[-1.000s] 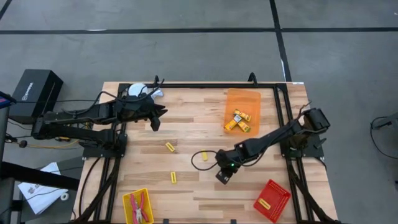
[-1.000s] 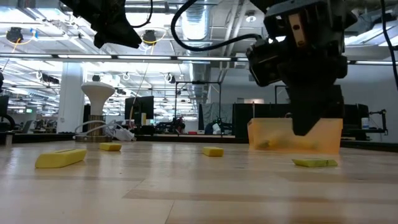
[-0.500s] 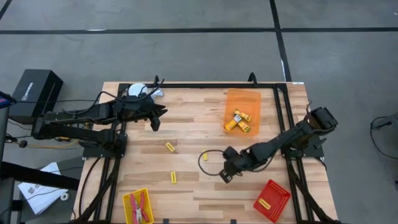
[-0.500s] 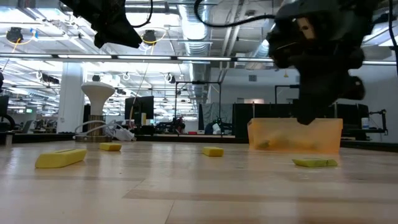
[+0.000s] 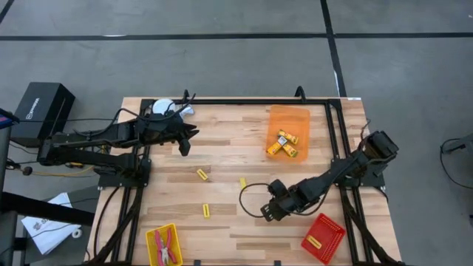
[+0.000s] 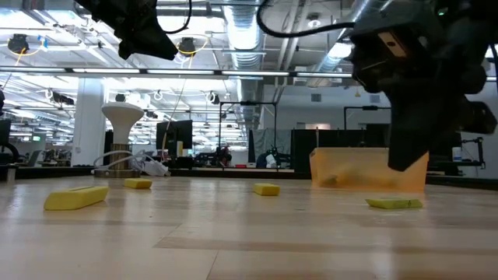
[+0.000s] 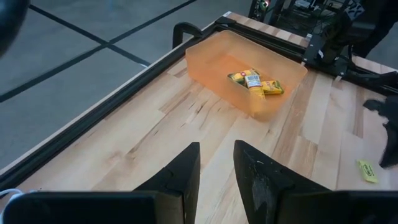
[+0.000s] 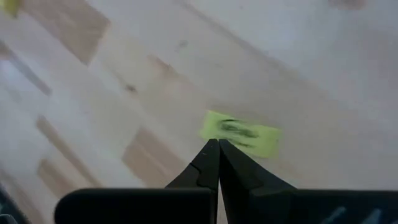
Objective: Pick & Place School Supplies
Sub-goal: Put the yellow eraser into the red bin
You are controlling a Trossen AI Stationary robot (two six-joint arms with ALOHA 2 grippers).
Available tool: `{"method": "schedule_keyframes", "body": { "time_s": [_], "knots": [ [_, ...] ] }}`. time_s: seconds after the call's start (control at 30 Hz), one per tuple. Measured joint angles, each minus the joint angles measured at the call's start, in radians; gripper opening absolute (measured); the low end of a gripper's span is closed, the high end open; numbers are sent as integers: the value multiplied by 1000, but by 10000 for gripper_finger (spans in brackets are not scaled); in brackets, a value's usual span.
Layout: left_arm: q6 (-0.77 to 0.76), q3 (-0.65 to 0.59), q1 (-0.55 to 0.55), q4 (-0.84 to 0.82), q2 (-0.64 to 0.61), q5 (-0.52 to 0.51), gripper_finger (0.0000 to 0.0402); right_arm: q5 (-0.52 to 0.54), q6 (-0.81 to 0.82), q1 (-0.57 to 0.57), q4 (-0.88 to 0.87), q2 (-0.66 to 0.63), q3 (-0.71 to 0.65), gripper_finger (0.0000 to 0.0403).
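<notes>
A: Progress? Orange tray [image 5: 288, 118] near the bench's far edge holds three yellow blocks [image 5: 285, 143], red tray [image 5: 323, 238] at the near right corner one, yellow tray [image 5: 163, 244] at the near left corner both red pliers [image 5: 167, 247].

B: Left: four loose yellow blocks [image 5: 202, 174] mid-bench. Right gripper [image 5: 269, 213] clenched, empty, over one [image 8: 240, 132]. Left gripper [image 5: 185, 140] idle, part open, far left.
</notes>
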Motion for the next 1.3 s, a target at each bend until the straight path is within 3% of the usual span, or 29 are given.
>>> {"method": "schedule_keyframes", "body": {
  "time_s": [0.23, 1.07, 1.3],
  "knots": [
    [1, -1, 0, 2, 0, 0, 92, -5, 25, -4, 57, 35, -1, 0],
    [1, -1, 0, 2, 0, 0, 92, 1, 36, -12, 8, 35, -2, 0],
    [1, -1, 0, 2, 0, 0, 92, -21, 75, -12, 98, 31, -70, 0]
  ]
}}
